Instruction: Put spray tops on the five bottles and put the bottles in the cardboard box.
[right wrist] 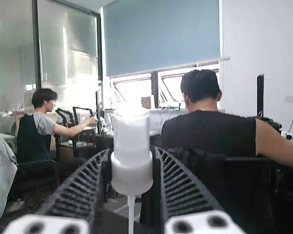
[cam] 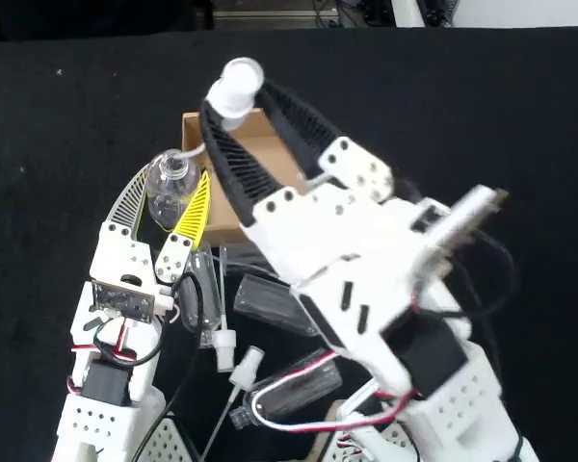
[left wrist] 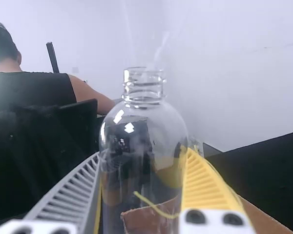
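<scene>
Capping stage, top and bottle presented to each other above the box.

The bottle point(cam: 170, 188), clear and uncapped, is gripped at its body by the left end effector point(cam: 176, 178), whose grey and yellow fingers point(cam: 195, 207) press against its sides. It is held off the bench point(cam: 482, 115), just beside the left wall of the box point(cam: 270, 144). Its threaded neck point(left wrist: 144, 85) is open and points away from the wrist.

The spray top point(cam: 239, 79), white, is clamped between the black fingers point(cam: 233, 154) of the right end effector point(cam: 236, 94), near the box's far left corner. The dip tube point(right wrist: 131, 214) runs from the collar into the bottle's mouth. Top and neck are near each other but apart, and not in line.

At least three spare bottles point(cam: 275, 303) lie toward the near edge of the bench, between the two arm bases, with two loose tops point(cam: 224, 348) among them.

Judged step: fitting a top to the held bottle, at the tube-insertion phase; with several bottles uncapped on the bench, the task looks early. The next move calls for feeding the tube further down the neck. The collar is then seated on the thread while the left grip holds the bottle steady. The thin tube is likely to catch on the rim if it goes down off-centre.
</scene>
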Robot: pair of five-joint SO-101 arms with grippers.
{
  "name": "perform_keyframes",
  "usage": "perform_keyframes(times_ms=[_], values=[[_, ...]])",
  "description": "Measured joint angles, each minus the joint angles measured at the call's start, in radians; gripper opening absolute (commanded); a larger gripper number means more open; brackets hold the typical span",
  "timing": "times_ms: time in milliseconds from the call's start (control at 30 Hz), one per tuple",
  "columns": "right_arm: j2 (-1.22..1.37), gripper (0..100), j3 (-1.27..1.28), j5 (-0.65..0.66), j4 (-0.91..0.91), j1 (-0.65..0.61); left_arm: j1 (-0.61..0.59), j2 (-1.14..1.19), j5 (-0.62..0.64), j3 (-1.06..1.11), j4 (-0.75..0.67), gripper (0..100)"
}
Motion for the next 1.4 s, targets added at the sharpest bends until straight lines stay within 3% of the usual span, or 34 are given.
perform_keyframes(times_ms=[333, 667, 900, 1400], values=[[0.005, 1.2, 0.014, 0.000, 0.011, -0.002, 0.000, 0.000, 0.000, 0.000, 0.000, 3], [0.258, 1.5, -0.153, 0.121, 0.301, -0.078, 0.000, 0.000, 0.000, 0.000, 0.000, 3], [0.264, 17.9, -0.161, 0.127, 0.336, -0.086, 0.000, 0.000, 0.000, 0.000, 0.000, 3], [0.262, 17.6, -0.350, 0.127, 0.586, -0.161, -0.005, 0.000, 0.000, 0.000, 0.000, 3]])
